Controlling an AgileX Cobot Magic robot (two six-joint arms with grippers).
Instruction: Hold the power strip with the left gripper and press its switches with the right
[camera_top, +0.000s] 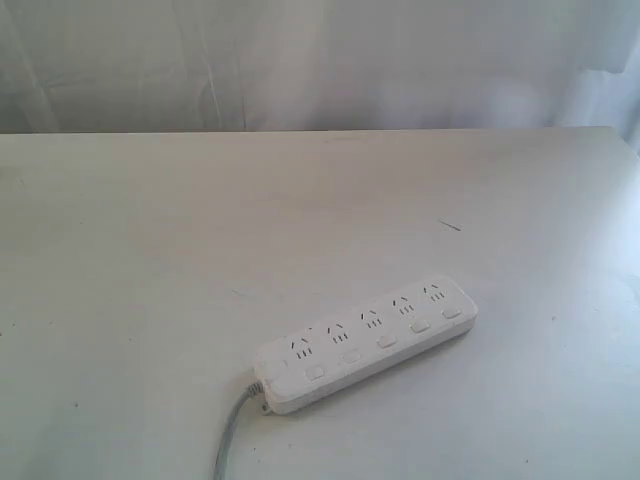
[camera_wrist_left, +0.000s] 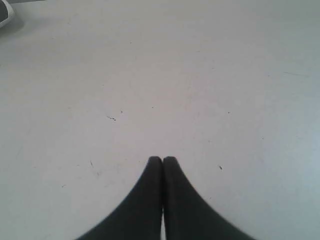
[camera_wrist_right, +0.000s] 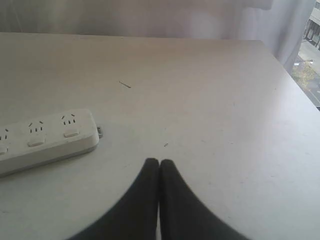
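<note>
The white power strip (camera_top: 365, 343) lies flat and slanted on the table, near the front and right of the middle. Its switches (camera_top: 385, 341) run in a row below the outlets, and a grey cord (camera_top: 230, 440) leaves its near-left end. No arm appears in the exterior view. My left gripper (camera_wrist_left: 162, 159) is shut with nothing in it, over bare table; a white rounded edge (camera_wrist_left: 5, 12) shows at one corner of that view. My right gripper (camera_wrist_right: 159, 161) is shut and empty too. The strip's end (camera_wrist_right: 47, 137) with its switches (camera_wrist_right: 70, 133) lies apart from it.
The pale table (camera_top: 150, 260) runs back to a white curtain (camera_top: 300, 60). Its right edge (camera_wrist_right: 295, 85) drops off beside a window. A small dark mark (camera_top: 449, 225) sits on the tabletop behind the strip.
</note>
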